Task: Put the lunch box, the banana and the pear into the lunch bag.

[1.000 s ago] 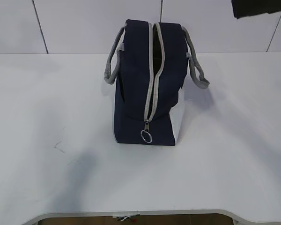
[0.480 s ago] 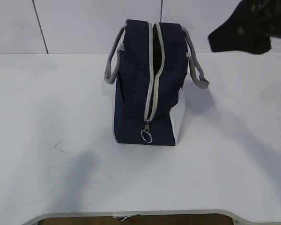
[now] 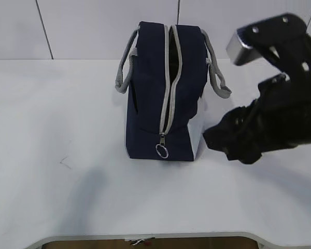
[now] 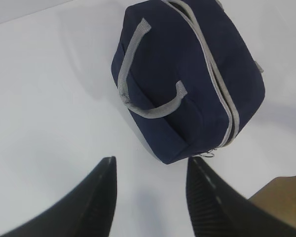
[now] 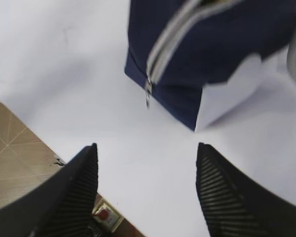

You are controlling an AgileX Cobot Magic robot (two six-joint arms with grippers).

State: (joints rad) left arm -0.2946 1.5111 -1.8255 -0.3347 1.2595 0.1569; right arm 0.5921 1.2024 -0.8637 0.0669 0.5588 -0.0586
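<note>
Both grippers, left and right, hang spread and empty. The boxy navy-blue fabric lunch bag stands mid-table, zipper parted; soft-sided, likely light, best pinched beside the zipper's edge.

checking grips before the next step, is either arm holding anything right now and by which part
Nothing is held. The left gripper and right gripper are both open and empty, apart from the lunch bag.

The lunch bag stands upright on the table, near its middle, its zipper running from the top down the near end. One handle hangs off each side. The right arm hovers just right of it — apart.
</note>
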